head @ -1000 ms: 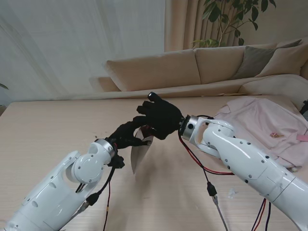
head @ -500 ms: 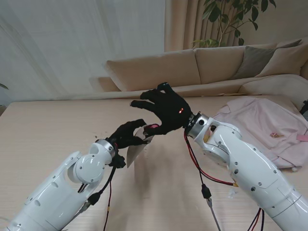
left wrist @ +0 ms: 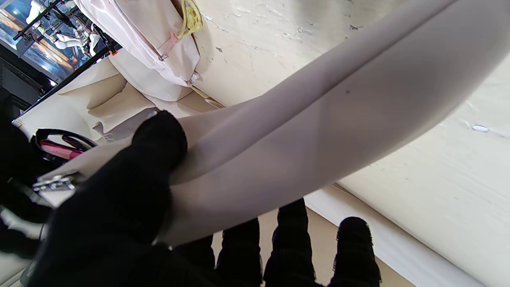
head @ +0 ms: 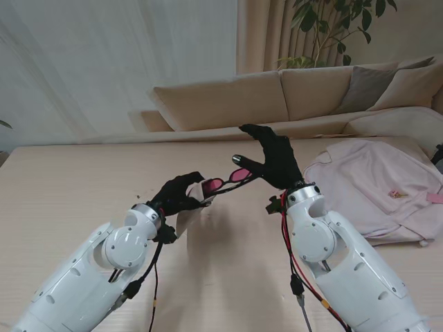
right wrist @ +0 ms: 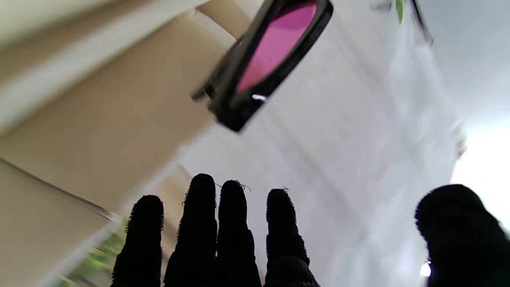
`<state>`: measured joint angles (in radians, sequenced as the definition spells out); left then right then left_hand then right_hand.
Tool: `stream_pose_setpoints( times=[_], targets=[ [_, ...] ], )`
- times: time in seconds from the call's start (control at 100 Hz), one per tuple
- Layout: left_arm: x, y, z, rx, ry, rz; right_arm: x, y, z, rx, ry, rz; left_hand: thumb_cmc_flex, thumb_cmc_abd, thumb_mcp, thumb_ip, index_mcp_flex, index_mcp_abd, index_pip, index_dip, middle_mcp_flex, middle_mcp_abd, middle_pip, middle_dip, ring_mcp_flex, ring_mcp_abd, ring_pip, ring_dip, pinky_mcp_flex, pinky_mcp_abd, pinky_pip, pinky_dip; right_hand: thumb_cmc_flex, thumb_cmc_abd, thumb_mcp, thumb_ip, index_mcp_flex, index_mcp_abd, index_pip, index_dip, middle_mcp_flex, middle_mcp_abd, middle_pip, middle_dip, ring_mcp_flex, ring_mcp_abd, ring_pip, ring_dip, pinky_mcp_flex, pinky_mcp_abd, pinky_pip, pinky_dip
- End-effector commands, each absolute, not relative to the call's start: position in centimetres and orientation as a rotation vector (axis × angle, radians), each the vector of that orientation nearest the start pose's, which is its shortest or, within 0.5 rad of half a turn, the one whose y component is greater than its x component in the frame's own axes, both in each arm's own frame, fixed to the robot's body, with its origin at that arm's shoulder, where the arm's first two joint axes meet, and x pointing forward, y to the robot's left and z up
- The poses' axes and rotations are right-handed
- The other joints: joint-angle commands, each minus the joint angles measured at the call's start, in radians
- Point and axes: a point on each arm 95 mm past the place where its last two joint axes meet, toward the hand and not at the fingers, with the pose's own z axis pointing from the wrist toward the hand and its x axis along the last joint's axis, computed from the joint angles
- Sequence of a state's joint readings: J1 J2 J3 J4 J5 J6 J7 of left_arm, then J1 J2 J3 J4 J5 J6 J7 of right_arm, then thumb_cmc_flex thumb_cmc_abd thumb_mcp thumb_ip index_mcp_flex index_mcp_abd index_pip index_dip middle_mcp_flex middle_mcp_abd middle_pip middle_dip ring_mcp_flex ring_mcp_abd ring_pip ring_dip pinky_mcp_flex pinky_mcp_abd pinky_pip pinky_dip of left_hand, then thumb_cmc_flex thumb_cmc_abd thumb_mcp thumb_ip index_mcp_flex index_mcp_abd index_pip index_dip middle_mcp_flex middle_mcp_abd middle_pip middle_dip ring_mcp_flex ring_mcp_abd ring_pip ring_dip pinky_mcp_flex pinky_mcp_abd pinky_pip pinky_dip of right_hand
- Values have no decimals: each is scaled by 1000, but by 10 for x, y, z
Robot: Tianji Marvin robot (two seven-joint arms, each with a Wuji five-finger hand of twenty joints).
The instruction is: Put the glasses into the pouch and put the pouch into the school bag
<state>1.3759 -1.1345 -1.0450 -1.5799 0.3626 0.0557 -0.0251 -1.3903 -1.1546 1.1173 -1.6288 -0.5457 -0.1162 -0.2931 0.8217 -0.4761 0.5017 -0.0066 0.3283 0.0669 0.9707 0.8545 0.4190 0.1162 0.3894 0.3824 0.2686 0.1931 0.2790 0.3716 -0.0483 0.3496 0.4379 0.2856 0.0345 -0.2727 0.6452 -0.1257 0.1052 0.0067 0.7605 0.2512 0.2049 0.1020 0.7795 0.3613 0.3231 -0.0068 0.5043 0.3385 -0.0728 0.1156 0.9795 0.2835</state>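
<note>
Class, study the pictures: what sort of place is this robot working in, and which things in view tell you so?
Most likely a living room, or a lab set up like one. A beige sofa stands behind the table, curtains hang behind it, and a leafy houseplant grows in the corner.

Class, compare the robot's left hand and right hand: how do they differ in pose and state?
The left hand is closed around the pale pouch; the right hand is spread open, holding nothing. The left hand sits lower; the right hand is raised beside the glasses. Both wear black gloves.
</note>
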Motion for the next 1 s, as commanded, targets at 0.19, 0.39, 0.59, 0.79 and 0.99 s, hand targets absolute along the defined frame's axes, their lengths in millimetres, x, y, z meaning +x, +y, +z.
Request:
stream_pose_setpoints(
  times=[0.19, 0.39, 0.59, 0.79, 0.99],
  targets=[
    [429, -65, -290, -1701, 1293, -1932, 435, 63, -255, -2088, -897, -2594, 26, 44, -25, -25, 31, -57, 74, 1, 18, -10, 1, 3, 14, 1, 2, 7, -5, 25, -30, -9, -50, -26, -40, 18, -21, 27, 4, -58, -37, 41, -89, -38, -71, 9, -85, -45, -21, -60, -228, 107],
    [428, -64, -290, -1696, 1298, -1933, 437, 79, -255, -2150, -757, -2466, 22, 41, -23, -25, 31, -56, 74, 0, 17, -10, 1, 3, 14, 2, 2, 6, -6, 25, -30, -9, -38, -34, -47, 12, -20, 18, 6, -58, -36, 40, -100, -43, -72, 4, -95, -51, -26, -72, -275, 142],
    [428, -65, -290, -1696, 1309, -1936, 433, 96, -255, -2167, -687, -2416, 17, 37, -16, -25, 29, -54, 71, 1, 16, -10, 1, 3, 13, 3, 0, 6, -6, 25, -30, -9, -25, -34, -45, 11, -20, 5, 9, -56, -36, 33, -99, -42, -75, -3, -89, -48, -23, -78, -277, 163],
    [427, -66, -290, -1688, 1320, -1938, 430, 110, -250, -2144, -671, -2386, 16, 35, -11, -26, 29, -55, 70, 2, 15, -12, 1, 3, 14, 0, 0, 5, -6, 25, -30, -9, -17, -30, -51, 8, -21, -6, 3, -59, -36, 22, -116, -49, -87, -15, -86, -45, -21, -89, -292, 178],
    [427, -67, -289, -1672, 1330, -1941, 430, 121, -246, -2128, -734, -2386, 15, 32, -7, -26, 28, -55, 68, 3, 14, -11, 0, 3, 13, 0, -1, 5, -6, 25, -31, -10, -11, -29, -52, 7, -20, -8, 9, -56, -35, 17, -114, -48, -92, -22, -83, -44, -25, -92, -310, 181]
  ],
)
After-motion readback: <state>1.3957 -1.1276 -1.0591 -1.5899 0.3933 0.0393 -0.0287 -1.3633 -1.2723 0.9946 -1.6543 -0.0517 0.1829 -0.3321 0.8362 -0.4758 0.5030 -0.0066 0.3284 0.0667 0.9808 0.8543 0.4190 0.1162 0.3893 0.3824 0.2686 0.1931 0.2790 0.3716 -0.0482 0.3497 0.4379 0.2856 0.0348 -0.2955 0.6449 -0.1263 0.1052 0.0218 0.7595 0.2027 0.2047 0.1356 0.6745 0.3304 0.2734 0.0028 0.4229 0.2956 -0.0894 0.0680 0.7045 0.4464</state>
